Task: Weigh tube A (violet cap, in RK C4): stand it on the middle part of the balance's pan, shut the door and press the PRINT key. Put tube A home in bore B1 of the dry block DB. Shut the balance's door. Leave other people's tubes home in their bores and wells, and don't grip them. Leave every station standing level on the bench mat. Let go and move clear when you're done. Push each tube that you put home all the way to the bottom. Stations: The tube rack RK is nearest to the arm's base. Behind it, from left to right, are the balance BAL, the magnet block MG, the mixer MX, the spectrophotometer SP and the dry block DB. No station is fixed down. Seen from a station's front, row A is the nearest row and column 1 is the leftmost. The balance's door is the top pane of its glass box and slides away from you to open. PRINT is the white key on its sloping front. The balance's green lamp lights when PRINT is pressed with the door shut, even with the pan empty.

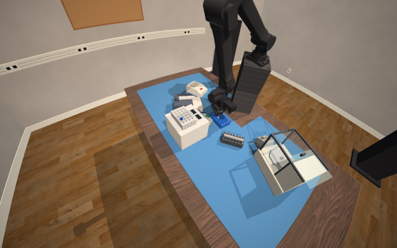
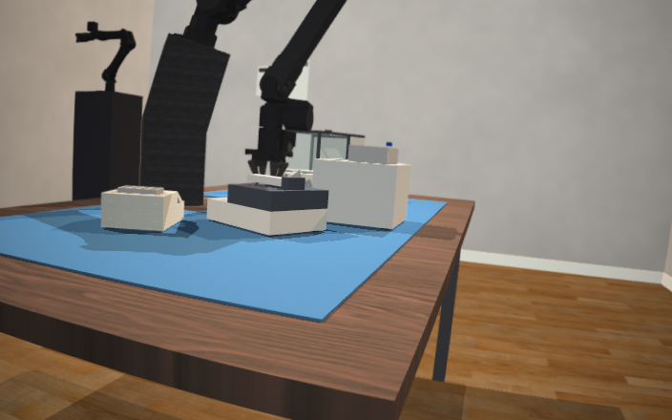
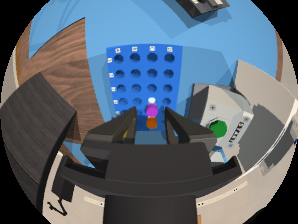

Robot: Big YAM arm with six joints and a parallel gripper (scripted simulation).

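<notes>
My gripper point(image 1: 219, 114) point(image 2: 268, 173) point(image 3: 150, 110) points down over the tube rack RK point(image 1: 224, 122) point(image 3: 144, 81), its fingers apart on either side of tube A's violet cap point(image 3: 152, 110). Nothing is held. An orange cap point(image 3: 151, 123) stands just behind the violet one, and a yellow cap is partly hidden by the left finger. The balance BAL point(image 1: 268, 178) stands at the right in the top view, its top pane point(image 1: 319, 178) slid open past the box. No tube shows on its pan. The dry block DB point(image 1: 196, 88) point(image 2: 131, 210) shows no caps. The lamp cannot be made out.
The magnet block MG point(image 1: 232, 140) lies between rack and balance. The tall white mixer MX point(image 1: 190, 136) point(image 2: 360, 193) carries a blue-capped tube point(image 1: 181, 118) point(image 2: 388, 143); its green knob point(image 3: 218, 129) is close to my right finger. The dark-lidded spectrophotometer SP point(image 1: 181, 101) point(image 2: 275, 198) stands beside DB.
</notes>
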